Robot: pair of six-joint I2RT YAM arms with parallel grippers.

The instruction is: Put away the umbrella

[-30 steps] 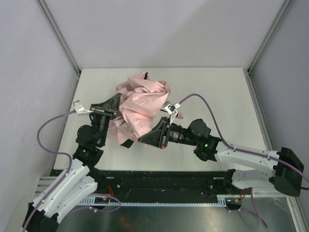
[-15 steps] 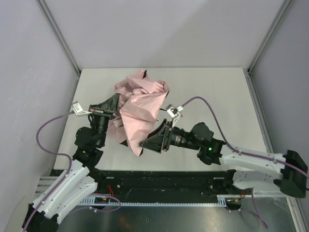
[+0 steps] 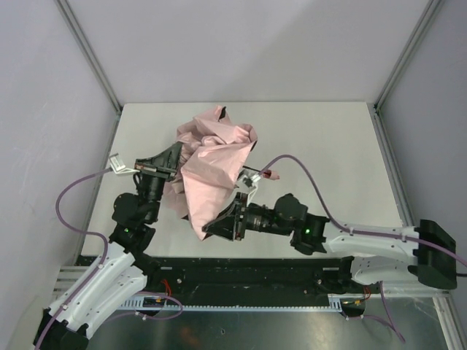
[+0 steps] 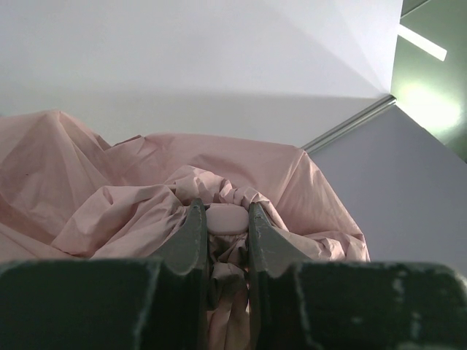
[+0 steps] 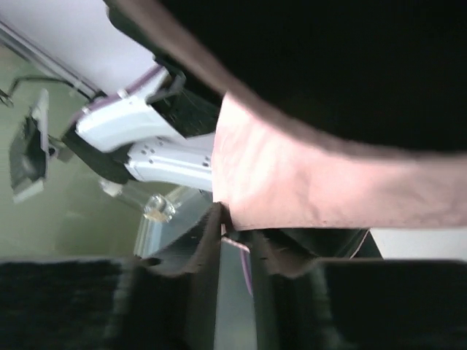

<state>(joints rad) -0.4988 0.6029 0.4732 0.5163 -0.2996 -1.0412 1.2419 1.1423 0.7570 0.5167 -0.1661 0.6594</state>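
Top external view places the umbrella (image 3: pixel 213 164) as a crumpled heap of pale pink fabric left of centre held up above the white table (image 3: pixel 336 146). A thin dark shaft with a pink end sticks out of the folds on the right, behind the right gripper. The left gripper (image 3: pixel 174 157) enters the heap from the left with its tips covered by cloth. The right gripper (image 3: pixel 211 229) sits to the right of the near hanging edge with its tips at the cloth, so neither grip can be judged from above. Left wrist view settles the first: that gripper's fingers (image 4: pixel 191 237) are pressed onto a smooth, rounded pink part of the umbrella amid bunched fabric. Whether that part is the handle cannot be told. Right wrist view shows the other gripper's fingers (image 5: pixel 204 244) a little apart with a clear slot between them. The fabric hem lies at their tips rather than in the slot. Dark shadow beneath the canopy fills that frame's upper right and is unreadable. A white arm link (image 5: pixel 142 131) shows beyond the hem. A purple cable (image 3: pixel 292 156) arcs over the table beside the heap.
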